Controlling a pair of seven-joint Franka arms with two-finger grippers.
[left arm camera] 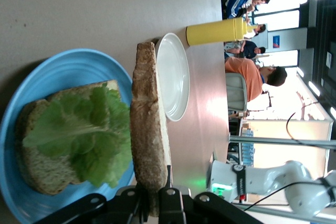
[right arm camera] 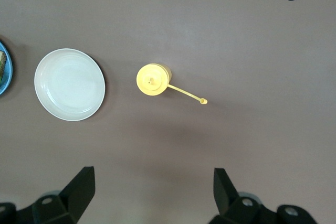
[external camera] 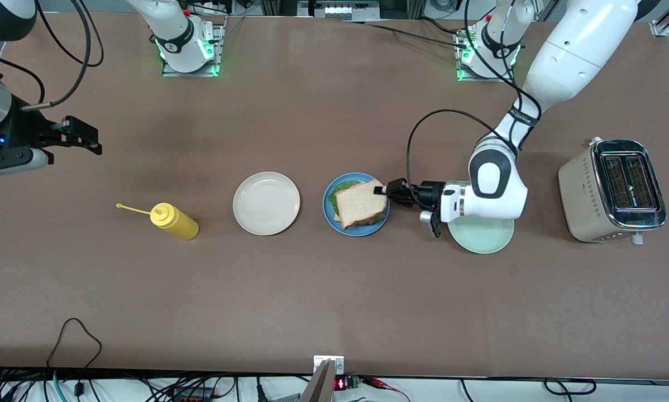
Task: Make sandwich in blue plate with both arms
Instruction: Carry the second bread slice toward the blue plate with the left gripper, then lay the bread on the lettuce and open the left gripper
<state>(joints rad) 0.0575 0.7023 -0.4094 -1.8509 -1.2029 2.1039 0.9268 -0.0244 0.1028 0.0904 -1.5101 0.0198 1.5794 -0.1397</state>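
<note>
The blue plate (external camera: 362,231) sits mid-table and holds a lower bread slice (left arm camera: 37,171) with a crinkly green lettuce leaf (left arm camera: 84,129) on it. My left gripper (external camera: 380,190) reaches in low from the left arm's end and is shut on the edge of the top bread slice (external camera: 359,204). It holds the slice over the plate and lettuce (external camera: 345,183). In the left wrist view the held slice (left arm camera: 148,129) shows edge-on between the left gripper's (left arm camera: 155,198) jaws, a little above the leaf. My right gripper (external camera: 83,137) waits open and empty, high over the right arm's end of the table.
A cream-white plate (external camera: 266,202) lies beside the blue plate toward the right arm's end, then a yellow squeeze bottle (external camera: 173,221). A mint-green plate (external camera: 482,235) lies under the left wrist. A toaster (external camera: 613,190) stands at the left arm's end.
</note>
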